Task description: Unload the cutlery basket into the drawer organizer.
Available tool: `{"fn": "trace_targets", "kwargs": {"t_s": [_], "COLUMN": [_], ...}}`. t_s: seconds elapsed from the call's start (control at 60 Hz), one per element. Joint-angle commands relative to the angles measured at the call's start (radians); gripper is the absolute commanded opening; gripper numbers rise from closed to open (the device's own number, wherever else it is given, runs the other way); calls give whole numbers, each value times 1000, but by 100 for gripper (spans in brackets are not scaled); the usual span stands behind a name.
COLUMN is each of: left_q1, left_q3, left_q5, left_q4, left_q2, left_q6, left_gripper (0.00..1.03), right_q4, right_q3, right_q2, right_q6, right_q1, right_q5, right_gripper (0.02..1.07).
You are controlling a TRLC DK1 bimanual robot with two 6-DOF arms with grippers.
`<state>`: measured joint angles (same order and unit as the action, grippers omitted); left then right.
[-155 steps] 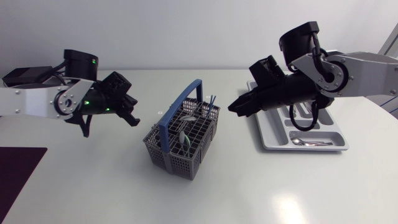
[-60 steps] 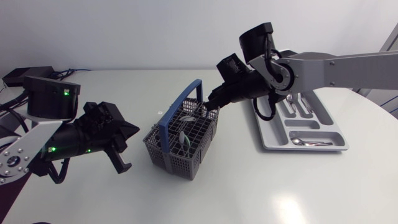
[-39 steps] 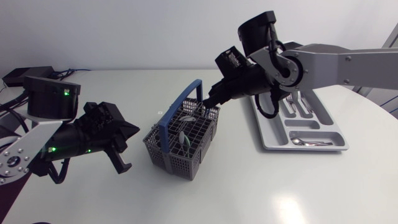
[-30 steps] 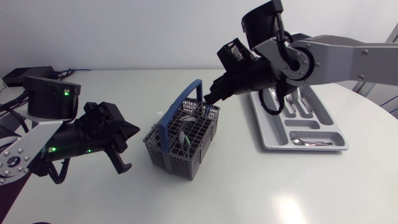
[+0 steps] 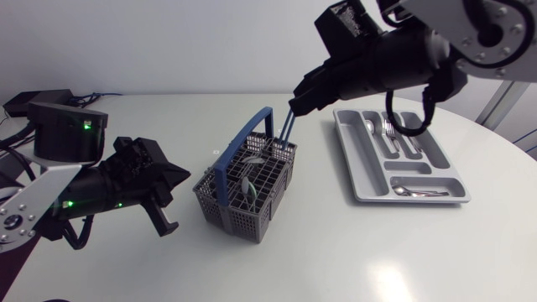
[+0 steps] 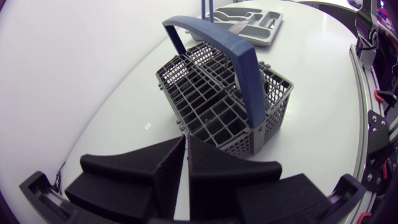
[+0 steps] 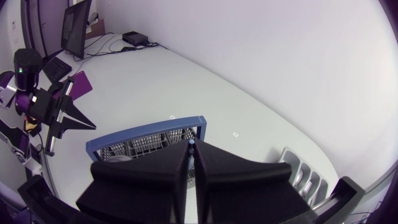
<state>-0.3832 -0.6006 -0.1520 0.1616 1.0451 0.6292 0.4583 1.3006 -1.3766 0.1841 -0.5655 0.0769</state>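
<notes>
The right claw [image 5: 295,102] is hanging high over the table [image 5: 336,252], above the far corner of the grey basket [image 5: 239,220]. Its two fingers are squeezing tight on the top end of a pair of thin blue sticks. The pair is slanting down to the left from the claw. Its low end is sitting just at the rim of the basket, beside the far end of the blue handle [image 5: 239,151]. I cannot tell if the low end is inside the basket or just over it. In the right wrist view the tip of the pair is peeking out from between the two black fingers, with the blue handle under it.

The basket is standing in the middle of the table. More cutlery [image 5: 249,186] is poking up inside it.

The grey drawer organizer [image 5: 361,180] is lying flat to the right of the basket, well apart from it and to the side of the right claw. Forks [image 5: 390,134] are lying in its long slots and a spoon [image 5: 417,192] is lying in its near slot.

The left claw [image 5: 168,201] is hanging low to the left of the basket, near it but not touching. Its fingers are slightly apart and are gripping nothing. In the left wrist view the basket is sitting just ahead of them.
</notes>
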Motion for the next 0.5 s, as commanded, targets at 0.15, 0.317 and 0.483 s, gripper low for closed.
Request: {"fn": "trace_targets", "kwargs": {"t_s": [0.15,0.317,0.483], "left_q1": [-28,-36,-43], "left_q3": [16,12,13], "left_q5": [12,12,12], "left_q4": [16,18,18], "left_q2": [-26,-28,-28], "left_q6": [9,9,9], "left_gripper": [21,21,21], "right_q4": [168,324,462], "right_q3": [91,181,266], "right_q2": [68,51,-42], "right_q6": [9,51,132], "right_q1": [41,216,386], "right_q5": [21,121,199], "right_gripper": [8,8,8]}}
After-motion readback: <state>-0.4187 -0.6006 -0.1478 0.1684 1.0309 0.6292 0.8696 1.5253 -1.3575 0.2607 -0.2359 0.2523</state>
